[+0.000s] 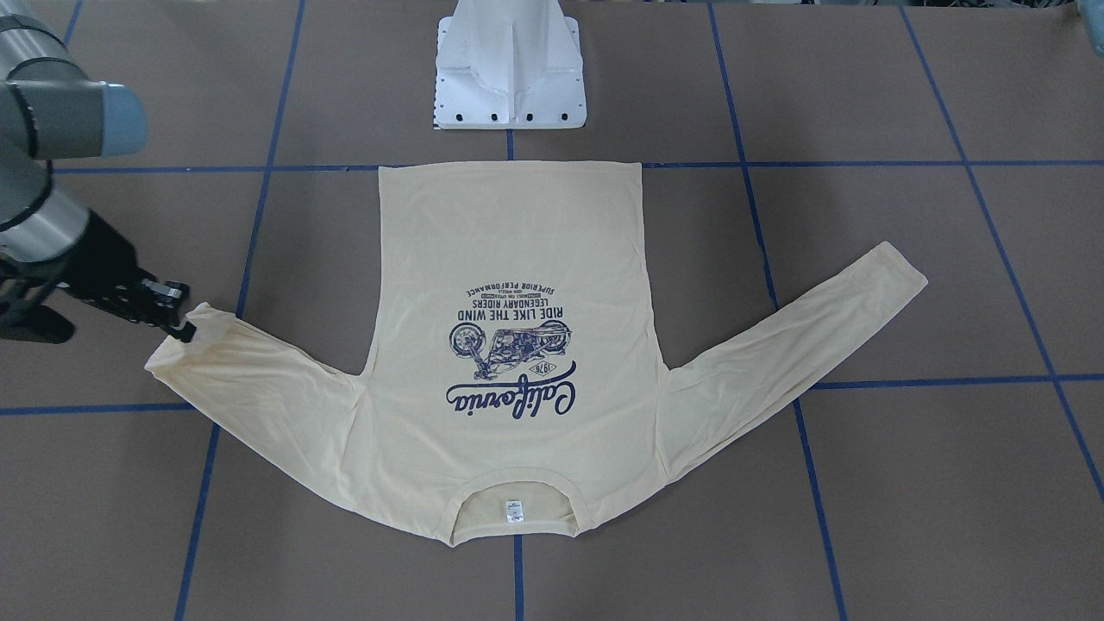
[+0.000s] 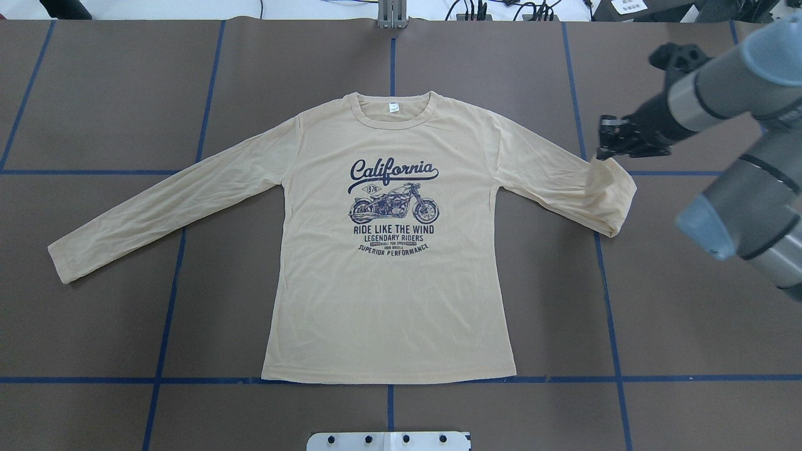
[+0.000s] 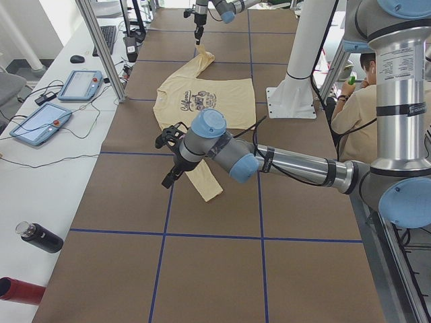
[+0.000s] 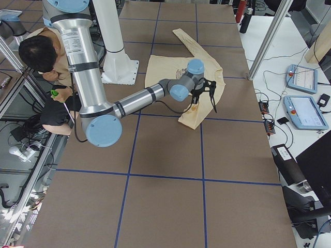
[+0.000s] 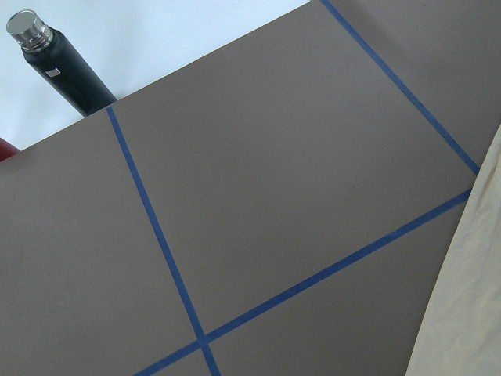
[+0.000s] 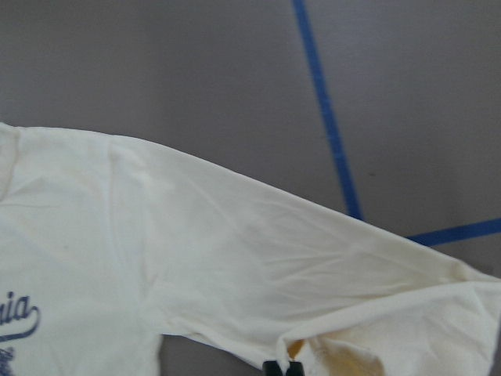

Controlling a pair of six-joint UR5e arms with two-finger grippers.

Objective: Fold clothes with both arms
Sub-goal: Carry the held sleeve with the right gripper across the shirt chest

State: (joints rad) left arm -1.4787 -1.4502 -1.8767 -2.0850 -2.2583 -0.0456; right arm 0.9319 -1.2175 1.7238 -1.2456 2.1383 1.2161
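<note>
Desk [image 2: 94, 94]: brown, ruled into squares with blue tape
Shirt [image 2: 388, 300]: flat and print-up at the middle of the desk, hem toward the robot's edge, collar toward the far edge, sleeves spread toward the two ends
Right arm [image 2: 720, 94]: comes in over the desk's right end, above that sleeve's tip
Left arm [image 3: 296, 165]: stretched above the left end, near the left cuff [image 2: 62, 266], which lies flat on the desk
Pedestal [image 1: 509, 78]: white, at the robot's edge just behind the hem, not touching it
Person [image 4: 39, 51]: seated behind the robot, off the desk
Right hand [image 2: 611, 149]: fingers pinched together on the right cuff [image 2: 604, 181], which is raised off the desk while the sleeve sags below
Left hand [image 3: 172, 176]: fingers apart, holding nothing
Tablets [image 3: 40, 122]: two, on the white strip beyond the far edge
Bottles: black bottle [image 5: 59, 66] and red bottle [image 3: 17, 291], on that strip past the far-left corner
Handling: thin jersey, probably light and limp, so it should drape, stretch and drag rather than hold a crease
Hold: cuffs, shoulders and hem corners, pinching both layers
In the way: nothing lies on the cloth; the likelier trouble is a pulled sleeve tugging the body askew
</note>
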